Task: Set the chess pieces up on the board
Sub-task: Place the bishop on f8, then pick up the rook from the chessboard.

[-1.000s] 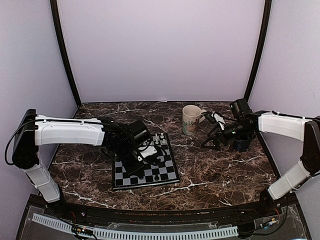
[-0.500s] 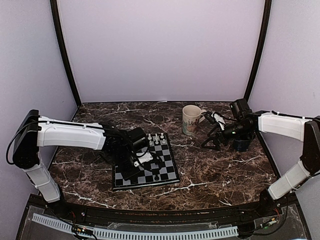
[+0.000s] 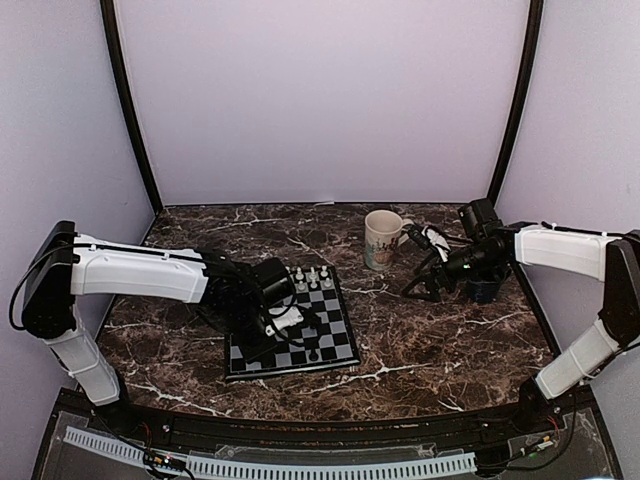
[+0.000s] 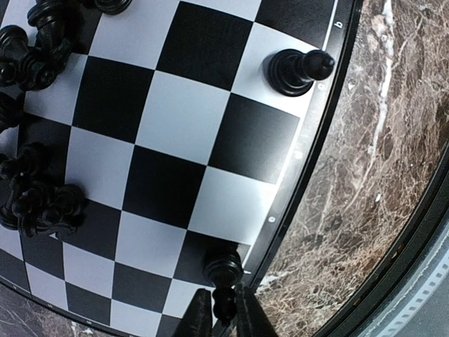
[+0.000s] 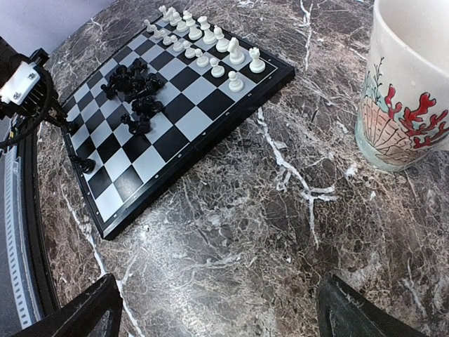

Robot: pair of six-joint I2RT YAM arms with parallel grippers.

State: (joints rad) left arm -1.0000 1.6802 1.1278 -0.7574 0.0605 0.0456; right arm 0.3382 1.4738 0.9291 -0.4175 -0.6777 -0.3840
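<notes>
The left pincer [image 4: 223, 319] is clenched on a black piece [image 4: 223, 270] standing on an edge square of the board [image 4: 175, 119]. The right pincer [image 5: 210, 316] hangs released over the bench [image 5: 245, 232], near the mug [image 5: 407, 91].

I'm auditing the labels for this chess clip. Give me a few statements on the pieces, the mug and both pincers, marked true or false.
1. The white pieces stand in rows along one edge of the board. True.
2. The right pincer holds a white piece. False: it is open and empty above the tabletop.
3. The mug lies tipped on the board. False: it stands upright off the board.
4. Several black pieces lie jumbled mid-board. True.
5. The left pincer has a black piece between its fingers. True.
</notes>
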